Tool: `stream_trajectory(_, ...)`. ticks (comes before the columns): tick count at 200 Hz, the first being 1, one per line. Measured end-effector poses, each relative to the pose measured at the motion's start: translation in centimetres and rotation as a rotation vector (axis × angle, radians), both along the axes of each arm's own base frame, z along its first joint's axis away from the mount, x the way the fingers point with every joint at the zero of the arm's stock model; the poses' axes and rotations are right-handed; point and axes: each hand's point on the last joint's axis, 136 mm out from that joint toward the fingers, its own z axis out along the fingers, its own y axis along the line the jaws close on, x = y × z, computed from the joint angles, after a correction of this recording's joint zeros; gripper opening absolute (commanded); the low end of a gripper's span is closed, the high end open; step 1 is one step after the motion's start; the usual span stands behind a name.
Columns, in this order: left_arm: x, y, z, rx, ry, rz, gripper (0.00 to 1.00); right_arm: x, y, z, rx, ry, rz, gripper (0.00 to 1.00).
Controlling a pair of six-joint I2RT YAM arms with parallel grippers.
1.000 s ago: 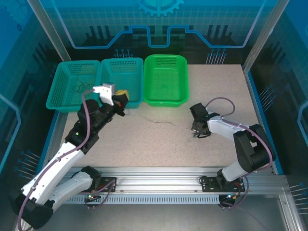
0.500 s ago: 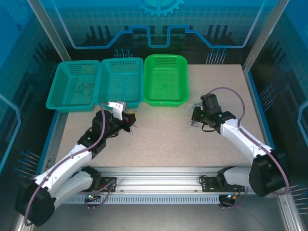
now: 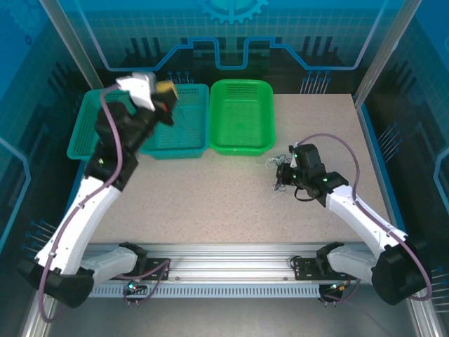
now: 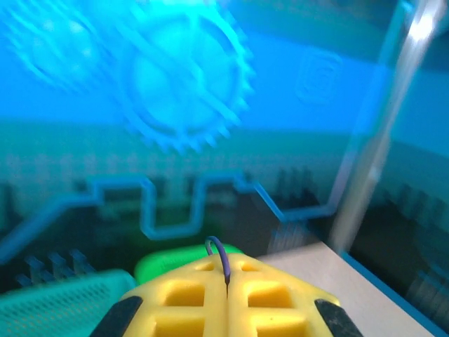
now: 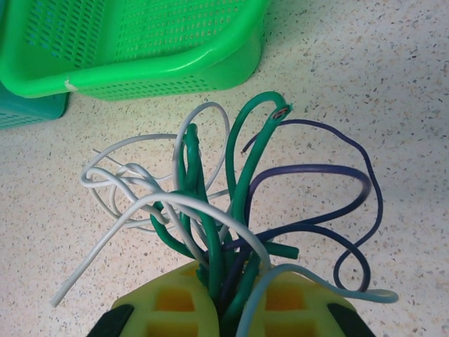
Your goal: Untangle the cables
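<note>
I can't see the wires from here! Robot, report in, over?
Left gripper shut on one dark cable, held high. Right gripper shut on the tangle of cables, beside the green basket. Nothing blocking.

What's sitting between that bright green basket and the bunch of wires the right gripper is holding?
Nothing: only bare speckled table separates the green basket from the cables pinched in the right gripper, seen in the right wrist view.

I see smooth, glossy plastic-sheathed cables [image 5: 191, 168] between matt yellow plastic fingers [image 5: 168, 303], a shiny perforated green plastic basket [image 5: 161, 74], and a speckled, matt, stone-look bench [image 5: 393, 105].
</note>
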Motion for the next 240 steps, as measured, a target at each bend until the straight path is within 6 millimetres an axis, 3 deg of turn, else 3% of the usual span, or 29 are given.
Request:
stream_trajectory(23, 2.9, 5.4, 3.5, 0.007, -0.051, 0.167, 0.00, -0.6, -0.2, 0.4, 0.008, -0.013, 0.002, 0.00)
stream_trajectory(48, 6.3, 11.4, 3.7, -0.006, -0.024, 0.318, 0.00, -0.9, -0.3, 1.1, 0.016, -0.032, 0.003, 0.00)
stream_trajectory(73, 9.9, 17.3, 0.0, -0.047, 0.082, 0.433, 0.00, -1.2, -0.3, 1.5, 0.022, -0.041, 0.008, 0.00)
stream_trajectory(104, 13.7, 23.8, -7.4, -0.132, 0.262, 0.515, 0.00, -1.6, -0.4, 1.9, 0.024, -0.048, 0.009, 0.00)
stream_trajectory(122, 15.0, 27.0, -11.9, -0.176, 0.363, 0.551, 0.44, -1.8, -0.4, 2.1, 0.026, -0.051, 0.009, 0.00)
stream_trajectory(142, 15.7, 28.4, -16.1, -0.224, 0.459, 0.561, 0.71, -1.8, -0.4, 2.1, 0.030, -0.051, 0.007, 0.00)
stream_trajectory(156, 15.4, 28.2, -17.8, -0.270, 0.498, 0.550, 0.81, -1.9, -0.3, 2.1, 0.034, -0.049, 0.011, 0.00)
stream_trajectory(175, 14.5, 27.2, -17.9, -0.325, 0.508, 0.520, 0.83, -2.0, -0.1, 2.2, 0.041, -0.044, 0.021, 0.00)
stream_trajectory(190, 13.3, 25.8, -15.5, -0.377, 0.465, 0.479, 0.82, -2.0, 0.2, 2.6, 0.052, -0.047, 0.037, 0.00)
stream_trajectory(202, 11.8, 23.5, -12.6, -0.412, 0.401, 0.420, 0.82, -1.9, 0.7, 3.2, 0.067, -0.059, 0.063, 0.00)
stream_trajectory(216, 9.8, 17.8, -9.0, -0.416, 0.324, 0.278, 0.83, -1.8, 1.5, 3.9, 0.087, -0.077, 0.105, 0.00)
stream_trajectory(227, 7.9, 10.9, -6.4, -0.394, 0.270, 0.093, 0.83, -1.7, 2.1, 4.4, 0.104, -0.093, 0.140, 0.00)
stream_trajectory(240, 5.0, 2.5, -5.1, -0.358, 0.239, -0.153, 0.84, -1.7, 2.7, 5.0, 0.121, -0.107, 0.176, 0.00)
